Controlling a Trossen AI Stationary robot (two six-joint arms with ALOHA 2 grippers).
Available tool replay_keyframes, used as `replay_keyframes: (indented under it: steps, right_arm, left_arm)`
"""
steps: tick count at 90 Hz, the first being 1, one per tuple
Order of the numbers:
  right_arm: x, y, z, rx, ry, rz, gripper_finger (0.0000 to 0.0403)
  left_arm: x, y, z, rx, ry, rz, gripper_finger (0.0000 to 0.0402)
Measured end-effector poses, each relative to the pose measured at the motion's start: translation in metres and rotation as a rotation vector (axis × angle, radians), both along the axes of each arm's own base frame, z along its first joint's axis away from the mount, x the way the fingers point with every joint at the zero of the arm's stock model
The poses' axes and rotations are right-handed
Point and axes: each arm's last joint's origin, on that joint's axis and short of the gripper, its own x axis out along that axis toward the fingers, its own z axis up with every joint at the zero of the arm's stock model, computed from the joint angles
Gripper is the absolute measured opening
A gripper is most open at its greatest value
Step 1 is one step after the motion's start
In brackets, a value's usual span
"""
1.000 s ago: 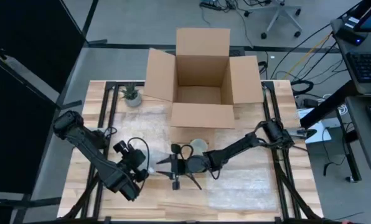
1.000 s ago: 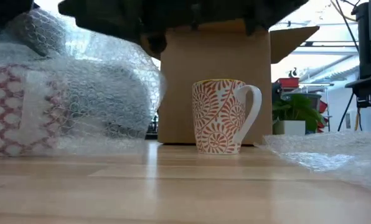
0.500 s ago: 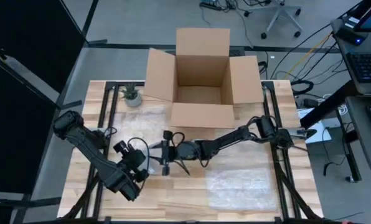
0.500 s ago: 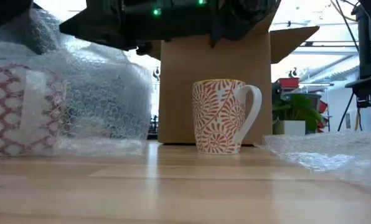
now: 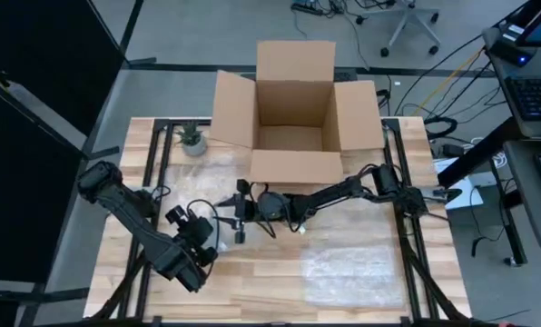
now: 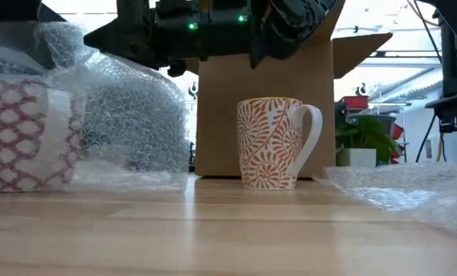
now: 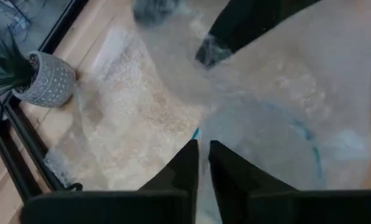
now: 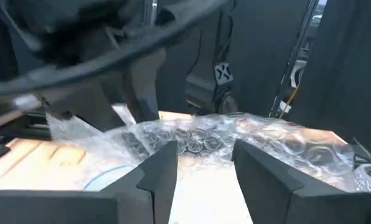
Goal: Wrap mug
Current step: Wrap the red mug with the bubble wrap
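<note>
Robotics lab or office workspace, grey floor with trailing cables (image 5: 452,64), wheeled office chair base (image 5: 409,23), keyboard (image 5: 536,94) on side desk, wooden table (image 5: 343,291) on black frame.

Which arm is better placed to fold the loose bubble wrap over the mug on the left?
Right. Its jaws are open at the bubble wrap, while the left gripper is shut on the bubble wrap.

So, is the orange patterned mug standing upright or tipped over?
Upright: in the low view the mug stands on its base on the table, rim up.
</note>
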Motion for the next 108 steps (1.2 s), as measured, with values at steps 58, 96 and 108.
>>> replay_keyframes:
  steps: [58,96,108]
  right_arm:
    - [0.002,-0.022,-0.014,0.047,0.095,-0.052,0.0141]
    - [0.006,-0.023,-0.037,0.080,0.121,-0.059,0.0141]
    - [0.006,-0.023,-0.038,0.079,0.128,-0.059,0.0141]
  left_arm:
    - [-0.001,0.002,0.035,0.012,-0.017,-0.061,0.0164]
    - [-0.009,0.009,0.003,0.061,0.045,-0.017,0.0164]
    - [-0.008,0.007,0.010,0.041,0.038,-0.016,0.0164]
